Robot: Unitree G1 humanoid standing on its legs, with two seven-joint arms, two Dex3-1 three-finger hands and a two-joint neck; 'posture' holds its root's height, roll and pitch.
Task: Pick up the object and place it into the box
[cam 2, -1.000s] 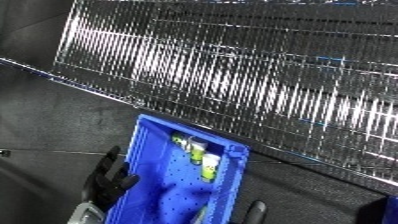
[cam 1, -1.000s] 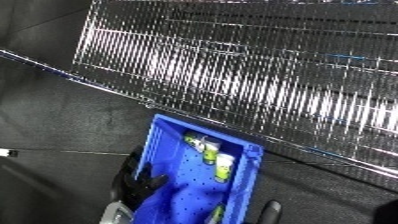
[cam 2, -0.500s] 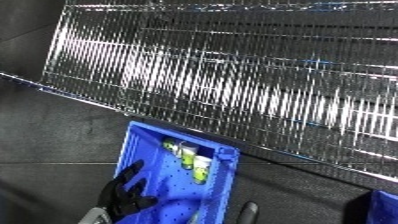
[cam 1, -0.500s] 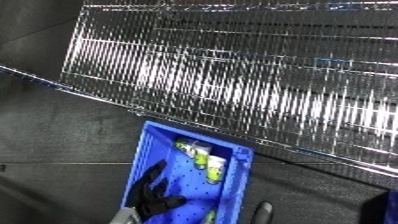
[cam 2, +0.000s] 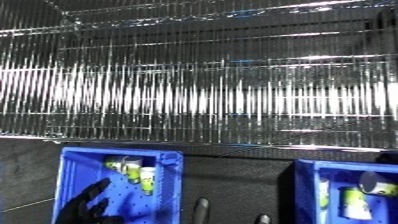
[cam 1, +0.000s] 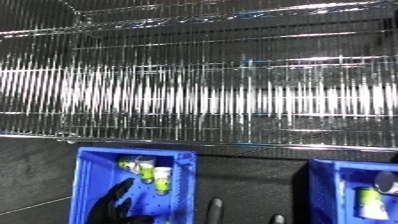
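A blue bin (cam 1: 84,170) stands on the dark floor at lower left. Three small bottles with yellow-green labels (cam 1: 142,167) (cam 1: 163,179) lie near its far end. My left hand (cam 1: 111,207) is inside this bin, open with fingers spread, just short of the bottles and holding nothing. My right hand (cam 1: 214,206) is out of view; the straight dark shapes rising from the bottom edge, right of the bin, are the tips of my feet. A second blue bin (cam 2: 306,172) at lower right holds a similar bottle (cam 2: 355,204) and a pale round item (cam 2: 380,184).
A large chrome wire shelf (cam 1: 204,95) fills the upper two thirds of both views, its front edge just beyond the bins. Dark floor (cam 1: 249,175) lies between the two bins.
The camera has swung and levelled, so the shelf now runs straight across and the second bin has come into view at right. My left hand stays in the left bin.
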